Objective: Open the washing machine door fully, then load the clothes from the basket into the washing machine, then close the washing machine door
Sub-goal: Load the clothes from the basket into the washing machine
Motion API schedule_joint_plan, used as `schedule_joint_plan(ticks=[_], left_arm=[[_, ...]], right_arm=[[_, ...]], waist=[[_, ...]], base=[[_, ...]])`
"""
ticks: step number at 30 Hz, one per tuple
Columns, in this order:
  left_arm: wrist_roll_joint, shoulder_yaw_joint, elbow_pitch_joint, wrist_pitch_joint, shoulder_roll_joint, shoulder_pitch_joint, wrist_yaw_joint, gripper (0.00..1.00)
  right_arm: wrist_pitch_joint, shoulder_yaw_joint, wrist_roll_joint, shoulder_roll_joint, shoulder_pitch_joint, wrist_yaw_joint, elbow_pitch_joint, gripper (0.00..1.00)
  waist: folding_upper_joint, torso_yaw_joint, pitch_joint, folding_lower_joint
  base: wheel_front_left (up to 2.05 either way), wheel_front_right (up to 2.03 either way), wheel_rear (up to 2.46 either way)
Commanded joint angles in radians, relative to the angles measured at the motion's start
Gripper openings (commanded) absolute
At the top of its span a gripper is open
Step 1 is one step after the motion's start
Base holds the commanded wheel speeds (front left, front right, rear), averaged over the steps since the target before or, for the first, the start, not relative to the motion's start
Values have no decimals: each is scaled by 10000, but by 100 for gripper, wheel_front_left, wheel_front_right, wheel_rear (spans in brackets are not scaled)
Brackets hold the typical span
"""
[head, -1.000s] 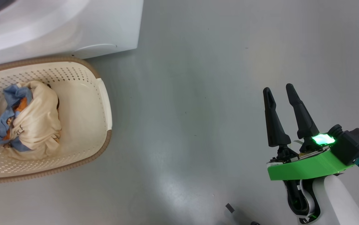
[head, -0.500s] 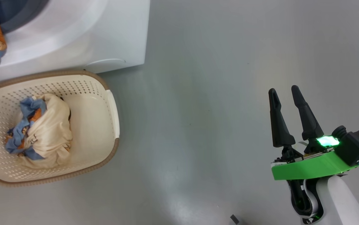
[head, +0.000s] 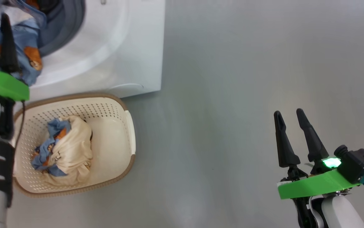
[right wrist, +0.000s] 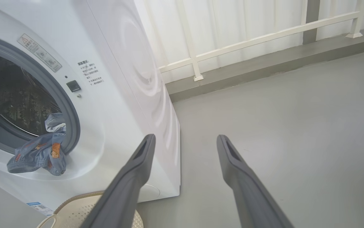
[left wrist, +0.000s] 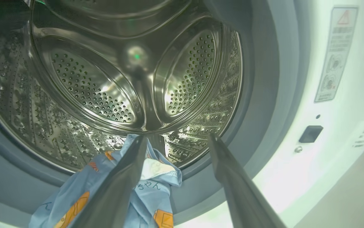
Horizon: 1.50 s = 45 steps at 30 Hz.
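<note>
The washing machine (head: 121, 47) stands open at the upper left; its door is out of view. One light blue printed garment (left wrist: 150, 196) hangs over the grey gasket at the drum's lip, also seen from the right wrist as the blue garment (right wrist: 39, 152). My left gripper (left wrist: 177, 137) is open at the drum mouth, its left finger clear above that garment. The basket (head: 131, 126) sits on the floor in front of the washer and holds the other clothes (head: 71, 148), cream over blue. My right gripper (head: 288, 112) hangs open over bare floor, far right of the basket.
Grey floor (head: 220, 95) stretches to the right of the washer and basket. In the right wrist view a white railing (right wrist: 248, 38) and a low grey kerb run behind the machine. The basket's rim (right wrist: 83, 202) shows under my right fingers.
The head camera has swung, so the washer opening and my left arm have come into view. The blue garment now lies draped at the drum's lip. The right gripper holds its pose.
</note>
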Motion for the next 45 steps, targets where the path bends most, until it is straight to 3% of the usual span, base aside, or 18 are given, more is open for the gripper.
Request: schedule_joint_plan(ticks=[1, 11, 32, 45], left_arm=[[166, 419, -414, -52, 313, 308, 33, 100], [165, 1241, -1827, -52, -376, 2410, 7, 100], [-49, 2022, -3845, -53, -641, 6595, 5, 100], [331, 2422, -5084, -53, -835, 8245, 4, 100]], right_arm=[[-78, 124, -144, -123, 161, 56, -172, 100], [-78, 23, -110, -528, 668, 56, -49, 100], [-78, -338, 47, -1266, 1863, 56, 85, 100], [-78, -618, 66, -1435, 2516, 56, -36, 100]], waist=[[0, 310, -510, 0], [0, 812, -1520, 0], [0, 1630, -3065, 0], [0, 2186, -3377, 0]], base=[[0, 0, 0], [0, 0, 0], [0, 0, 0], [0, 0, 0]])
